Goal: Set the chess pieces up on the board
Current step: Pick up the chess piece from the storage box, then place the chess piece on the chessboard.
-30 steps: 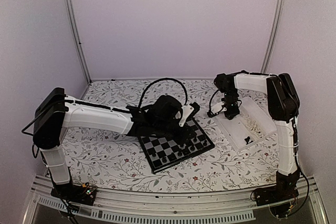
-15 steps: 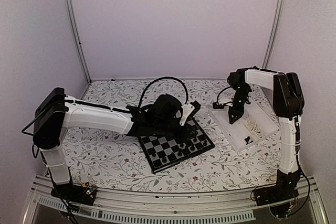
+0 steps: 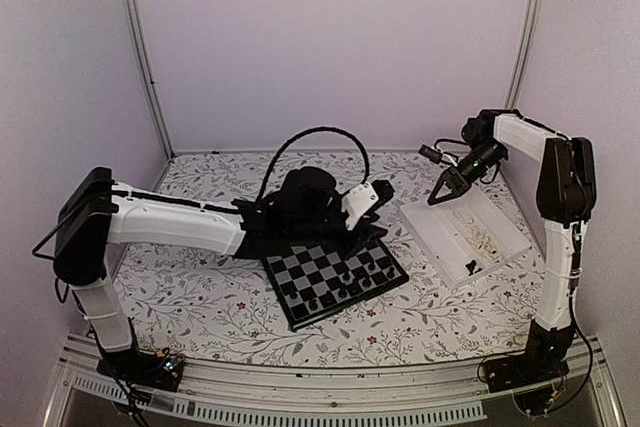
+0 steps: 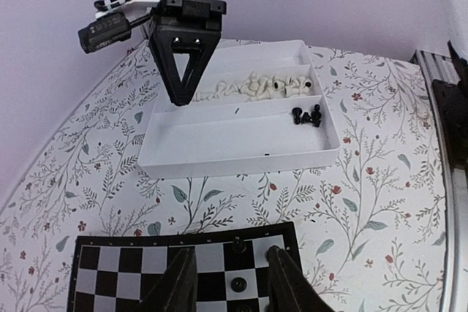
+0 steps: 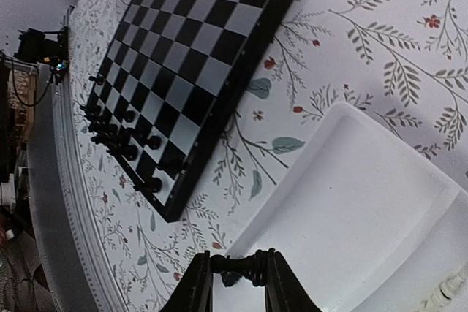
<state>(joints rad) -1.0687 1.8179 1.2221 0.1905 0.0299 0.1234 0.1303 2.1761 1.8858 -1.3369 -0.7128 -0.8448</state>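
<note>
- Top view: my left gripper (image 3: 365, 209) hangs high over the far edge of the flat black-and-grey checked chessboard (image 3: 335, 277), placed, I judge, to tend the rows there. Small black chess pieces (image 3: 340, 287) stand along the board's near right side. My right gripper (image 3: 440, 195) hangs above the far end of the white rectangular plastic tray (image 3: 445, 242), which lies just beside the board on the floral-patterned worktop (image 3: 200, 297). From here I cannot tell what either gripper holds.
- Left wrist view: my left gripper's fingers (image 4: 281, 279) stand apart with nothing between them, above the board's edge squares. This view shows the tray's compartments. Cream-white chess pieces (image 4: 256, 87) are heaped in the middle one, and a few black ones lie in the compartment nearest the board.
- Right wrist view: only here is the grip plain. My right gripper is clamped on one black turned chess piece (image 5: 248, 262), lying crosswise between the fingers over the tray's corner. I judge it is bound for the board.
</note>
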